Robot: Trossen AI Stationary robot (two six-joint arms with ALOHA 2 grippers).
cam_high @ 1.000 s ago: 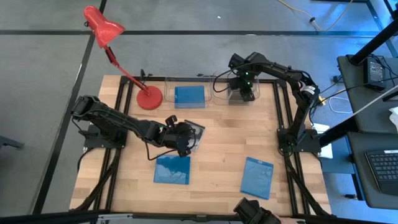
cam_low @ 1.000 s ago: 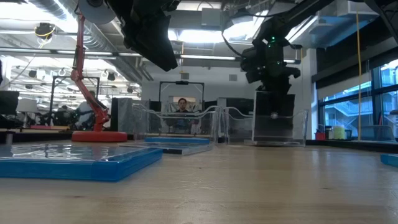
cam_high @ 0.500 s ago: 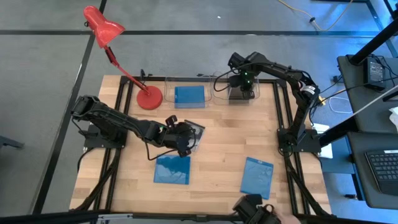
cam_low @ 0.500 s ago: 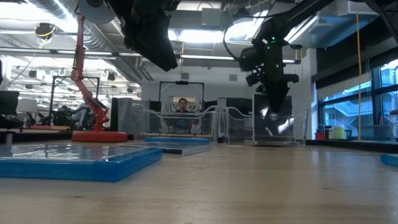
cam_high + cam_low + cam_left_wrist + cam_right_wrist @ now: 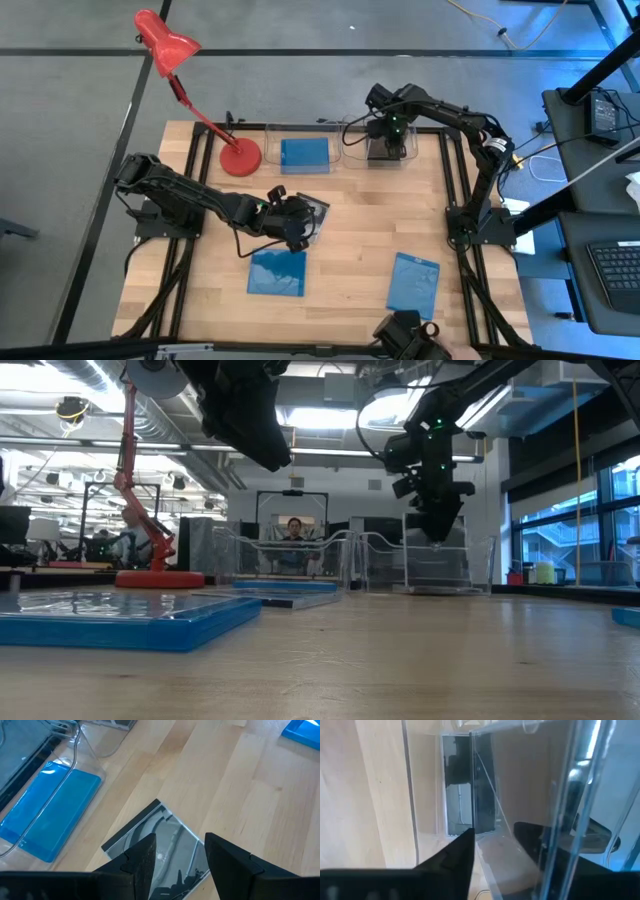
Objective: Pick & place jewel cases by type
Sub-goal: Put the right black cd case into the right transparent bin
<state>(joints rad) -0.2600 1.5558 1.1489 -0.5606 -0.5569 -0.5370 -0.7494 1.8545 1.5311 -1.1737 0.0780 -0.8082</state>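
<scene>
Beside the red lamp base [image 5: 240,157], one blue jewel case [image 5: 304,154] already lies in its clear tray [image 5: 272,135]. Your left end effector [image 5: 176,855] hovers partly open over the clear jewel case [image 5: 157,840]; the right end effector [image 5: 388,142], fingers parted and empty, hangs over the far tray. Two blue cases [image 5: 277,272] remain on the desk [image 5: 360,230].

Your two dark, matte black jointed arms, black cables looping along their links, small green light glowing on the right gripper [image 5: 389,135], blunt black fingers [image 5: 142,862] with squared tips
</scene>
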